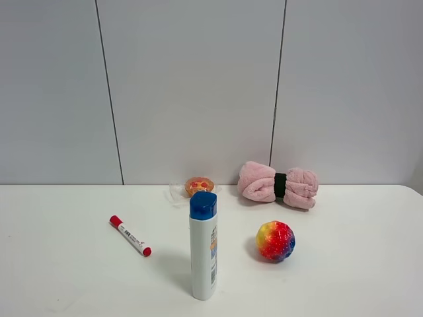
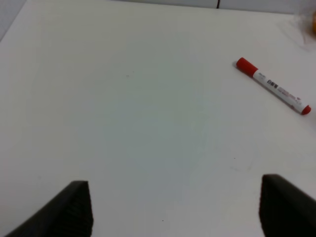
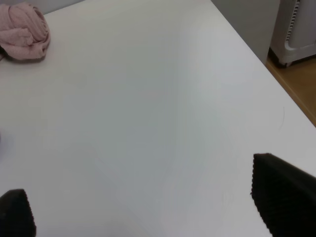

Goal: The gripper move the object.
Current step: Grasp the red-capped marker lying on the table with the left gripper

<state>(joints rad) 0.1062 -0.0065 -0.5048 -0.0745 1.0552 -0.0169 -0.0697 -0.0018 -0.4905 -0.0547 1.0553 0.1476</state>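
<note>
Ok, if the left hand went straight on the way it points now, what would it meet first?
Probably just the bare white tabletop. The open left hand has nothing in line ahead; the slim white marker pen with a red cap lies off to one side, though depth is unclear.

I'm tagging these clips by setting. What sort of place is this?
Likely a robot test bench, not a home: a white table against plain grey wall panels, with unrelated props set out: marker pen, rainbow ball, pink towel.
</note>
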